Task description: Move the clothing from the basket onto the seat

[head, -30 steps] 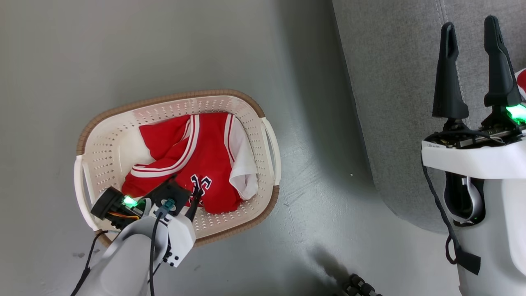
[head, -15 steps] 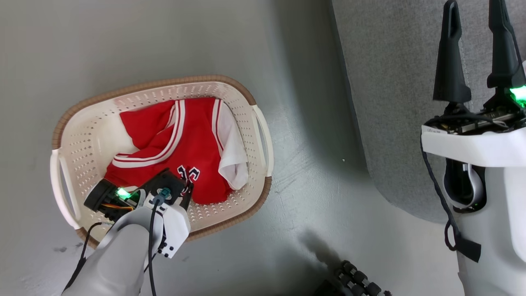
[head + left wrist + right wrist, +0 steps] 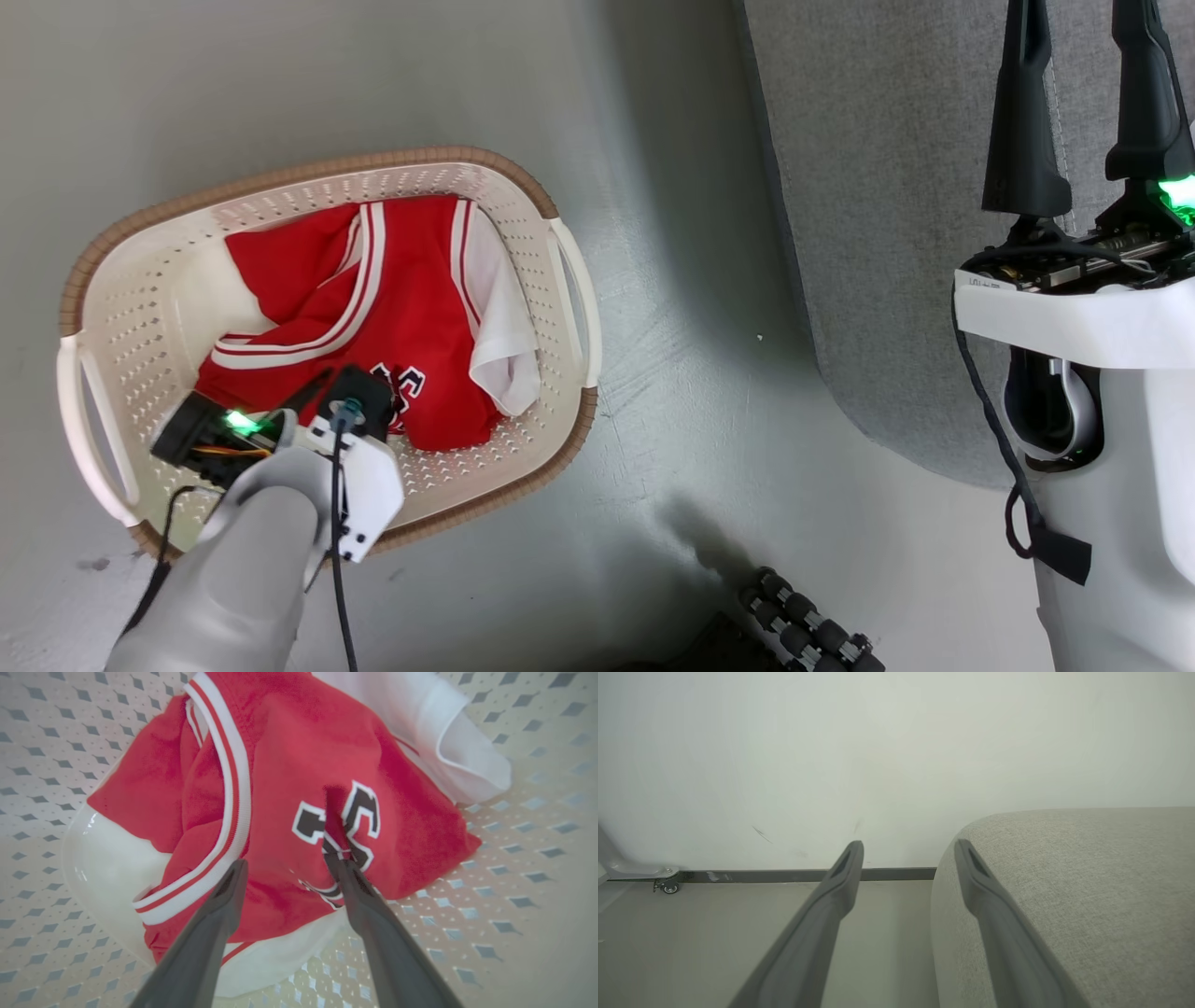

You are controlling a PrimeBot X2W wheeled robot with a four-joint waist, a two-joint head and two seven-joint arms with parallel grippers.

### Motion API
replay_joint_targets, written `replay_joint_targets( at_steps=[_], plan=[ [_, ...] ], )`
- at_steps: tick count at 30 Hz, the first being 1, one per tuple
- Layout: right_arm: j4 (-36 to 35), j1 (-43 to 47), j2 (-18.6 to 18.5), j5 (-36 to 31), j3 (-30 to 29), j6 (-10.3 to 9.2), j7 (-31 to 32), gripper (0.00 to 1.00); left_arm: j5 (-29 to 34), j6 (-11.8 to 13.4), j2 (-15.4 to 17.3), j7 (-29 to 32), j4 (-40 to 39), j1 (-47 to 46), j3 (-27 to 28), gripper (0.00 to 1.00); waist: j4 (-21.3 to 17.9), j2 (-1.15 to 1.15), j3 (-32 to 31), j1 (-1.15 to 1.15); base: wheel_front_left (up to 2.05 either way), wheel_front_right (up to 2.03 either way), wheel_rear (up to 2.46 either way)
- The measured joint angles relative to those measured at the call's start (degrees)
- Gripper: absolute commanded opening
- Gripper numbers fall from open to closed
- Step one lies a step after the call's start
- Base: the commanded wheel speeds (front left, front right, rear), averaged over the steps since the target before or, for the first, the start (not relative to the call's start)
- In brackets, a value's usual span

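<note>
Reaching down from the lower left of the head view, the pale forearm [image 3: 233, 579] of the left arm angles into the cream-white perforated plastic laundry basket [image 3: 308, 173], which stands on the grey floor [image 3: 280, 84]. The left end effector [image 3: 359, 401] points down at the red basketball jersey with white stripes and black-and-white lettering [image 3: 411, 280], which lies crumpled inside the basket. The right arm stands upright at the right edge. The right end effector [image 3: 1078, 56] points up that view over the large grey woven-fabric seat [image 3: 887, 233], well apart from the basket.

The left wrist view adds the close detail. The left end effector [image 3: 286, 861] is spread wide with nothing clamped. One of its fingers [image 3: 224, 896] rests at the white-striped trim, and the other meets a raised fold in the lettering of the jersey [image 3: 289, 756]. The diamond-holed basket [image 3: 46, 742] wall surrounds the cloth.

The right wrist view looks level across the room. The right end effector [image 3: 909, 847] is wide open and holds nothing. The rounded corner of the seat [image 3: 1087, 882] lies beneath one finger. Beyond are a white wall [image 3: 878, 742], a dark baseboard [image 3: 784, 875] and a small caster wheel [image 3: 669, 887].
</note>
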Motion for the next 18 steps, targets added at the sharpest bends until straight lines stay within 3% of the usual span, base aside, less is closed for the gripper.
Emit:
replay_joint_targets(
  at_steps=[3,10,11,12,14,17,18],
  plan=[
    [0.0,0.0,0.0,0.0,0.2,0.0,-0.1,1.0,0.0,1.3,0.4,0.8,0.9,-0.7,0.4,1.0,-0.4,0.0,0.6,0.0,0.0,0.0,0.0],
    [0.5,-0.1,0.0,0.2,0.7,0.0,-0.1,1.0,-0.5,1.2,-0.2,1.0,1.6,-1.5,0.6,1.0,-1.2,0.0,1.5,0.0,0.0,0.0,0.0],
    [0.6,-0.2,0.0,0.4,0.9,0.0,-0.1,1.0,-0.5,1.2,-0.4,0.9,1.6,-1.5,0.6,0.94,-1.3,0.0,1.6,0.0,0.0,0.0,0.0],
    [0.7,-0.5,0.0,0.5,1.0,0.0,-0.1,1.0,-0.5,1.2,-0.5,0.9,1.7,-1.5,0.6,0.94,-1.4,0.0,1.6,0.0,0.0,0.0,0.0],
    [0.8,-1.2,0.0,0.5,1.2,0.0,-0.1,1.0,-0.5,1.2,-0.8,0.8,1.9,-1.5,0.6,0.43,-1.5,0.0,1.7,0.0,0.0,0.0,0.0],
    [0.9,-1.3,0.0,0.5,1.1,0.0,-0.1,1.0,-0.6,0.7,-1.4,-0.4,1.9,-1.6,0.5,0.0,-1.6,0.0,1.6,0.0,0.0,0.0,0.0],
    [0.9,-1.3,0.0,0.5,1.0,0.0,-0.1,1.0,-0.6,0.7,-1.6,-0.7,1.9,-1.6,0.4,0.0,-1.6,0.0,1.5,0.0,0.0,0.0,0.0]
  ],
)
